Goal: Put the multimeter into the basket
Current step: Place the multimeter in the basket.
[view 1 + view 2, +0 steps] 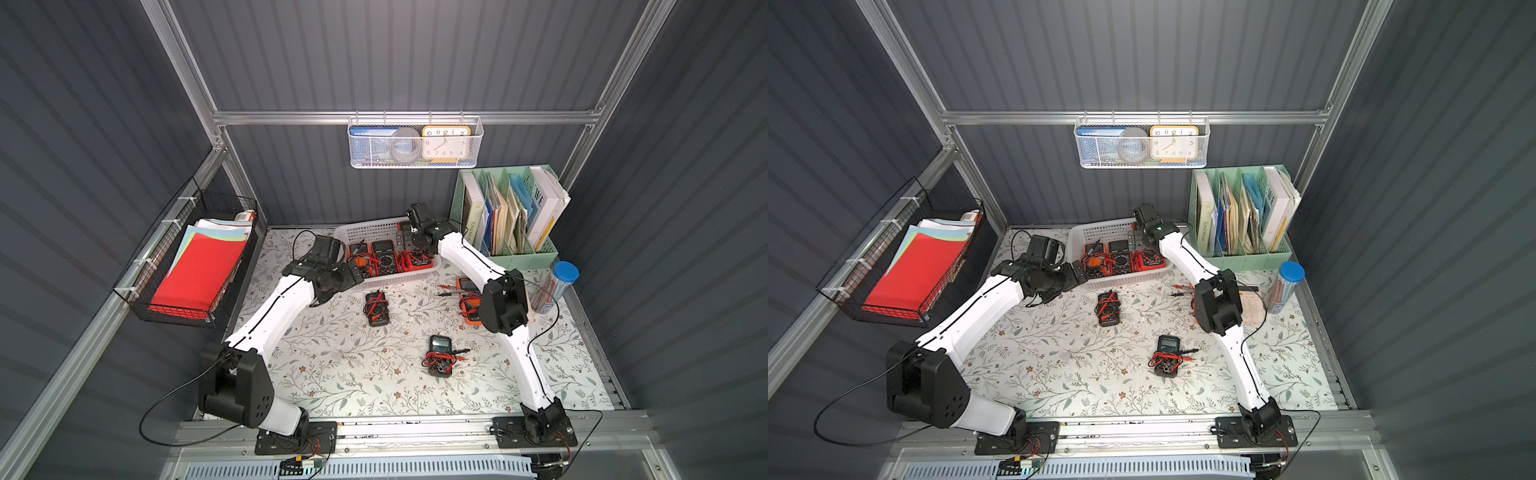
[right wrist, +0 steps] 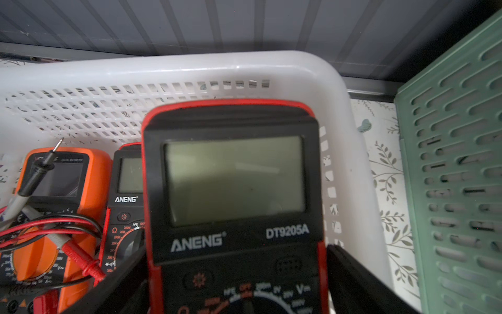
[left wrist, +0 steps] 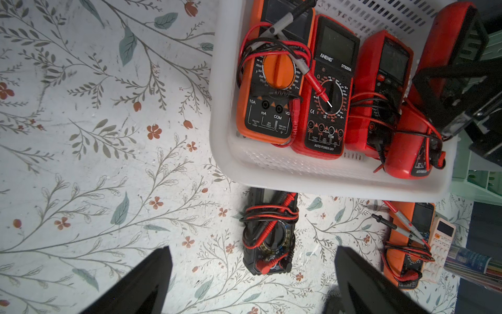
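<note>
The right arm (image 1: 469,257) is stretching far across the bench (image 1: 332,374), wrist bending down over the right end of the white basket (image 2: 190,68). The right end effector (image 2: 236,247) is flanking the ANENG DT9205A multimeter (image 2: 233,179), which is sitting tilted in the basket. Clamped or loose, I can't tell. The left end effector (image 3: 252,247) is hovering wide open, empty, beside the basket.

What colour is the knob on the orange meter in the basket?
Orange; the knob shows best in the left wrist view.
</note>
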`<state>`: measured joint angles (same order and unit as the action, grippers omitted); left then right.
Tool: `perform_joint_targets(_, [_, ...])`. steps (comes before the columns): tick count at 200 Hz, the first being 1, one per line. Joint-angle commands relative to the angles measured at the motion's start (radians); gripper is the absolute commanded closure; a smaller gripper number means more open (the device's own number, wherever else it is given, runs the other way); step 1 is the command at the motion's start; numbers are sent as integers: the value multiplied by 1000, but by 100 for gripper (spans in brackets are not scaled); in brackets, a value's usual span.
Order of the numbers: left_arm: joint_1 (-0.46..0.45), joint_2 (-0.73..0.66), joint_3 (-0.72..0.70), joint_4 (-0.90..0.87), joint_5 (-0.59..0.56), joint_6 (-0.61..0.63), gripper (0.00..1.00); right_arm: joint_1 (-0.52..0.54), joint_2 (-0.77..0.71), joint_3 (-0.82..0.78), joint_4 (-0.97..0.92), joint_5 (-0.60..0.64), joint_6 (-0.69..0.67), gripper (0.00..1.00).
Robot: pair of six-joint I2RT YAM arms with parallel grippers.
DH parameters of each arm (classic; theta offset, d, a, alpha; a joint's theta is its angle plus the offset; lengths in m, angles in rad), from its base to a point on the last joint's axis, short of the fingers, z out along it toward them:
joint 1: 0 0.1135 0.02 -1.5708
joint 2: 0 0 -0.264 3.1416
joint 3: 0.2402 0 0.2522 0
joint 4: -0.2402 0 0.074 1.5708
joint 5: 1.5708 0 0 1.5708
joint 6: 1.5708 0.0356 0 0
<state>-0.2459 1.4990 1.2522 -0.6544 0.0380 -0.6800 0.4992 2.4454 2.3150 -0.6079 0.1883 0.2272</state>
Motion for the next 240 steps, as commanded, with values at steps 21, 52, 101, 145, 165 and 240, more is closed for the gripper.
perform_joint_targets(21, [1,-6,9,-25,8,9,1,-2,-25,47,-6,29,12,1])
perform_joint_targets(52, [0,-15,9,-26,16,1,1,-4,12,90,-36,32,7,1])
perform_joint_targets(101, [1,-32,9,-36,19,0,1,-9,17,125,-93,-7,46,1])
perform_joint_targets(145, [0,-33,6,-34,24,-5,1,-36,76,235,-202,-45,52,1])
perform_joint_targets(165, [-1,-32,4,-32,28,-6,1,-28,39,142,-164,-35,14,1])
perform_joint_targets(240, [-19,-22,14,-30,21,-11,1,-28,14,152,-196,-36,21,1])
